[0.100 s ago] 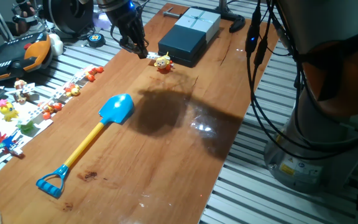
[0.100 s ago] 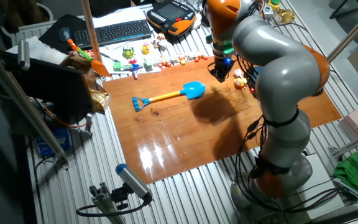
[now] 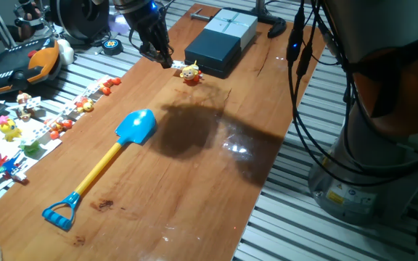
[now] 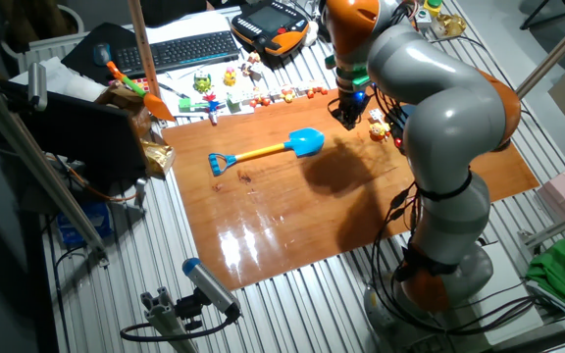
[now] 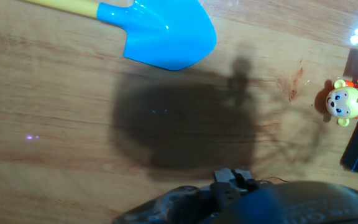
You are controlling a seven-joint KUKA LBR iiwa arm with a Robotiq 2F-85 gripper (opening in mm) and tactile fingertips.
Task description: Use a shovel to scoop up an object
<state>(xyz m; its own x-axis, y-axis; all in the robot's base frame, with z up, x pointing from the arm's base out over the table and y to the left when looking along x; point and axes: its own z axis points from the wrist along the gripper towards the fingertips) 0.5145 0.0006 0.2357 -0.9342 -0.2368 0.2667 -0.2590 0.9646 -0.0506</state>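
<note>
Shovel point(image 3: 115, 154) and figurine point(image 3: 190, 72) show no readable writing.

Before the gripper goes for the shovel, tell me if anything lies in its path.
Nothing visible does. The gripper hangs near the yellow figurine and the dark box; the shovel lies apart on bare wood, with only the arm's shadow between them.
</note>
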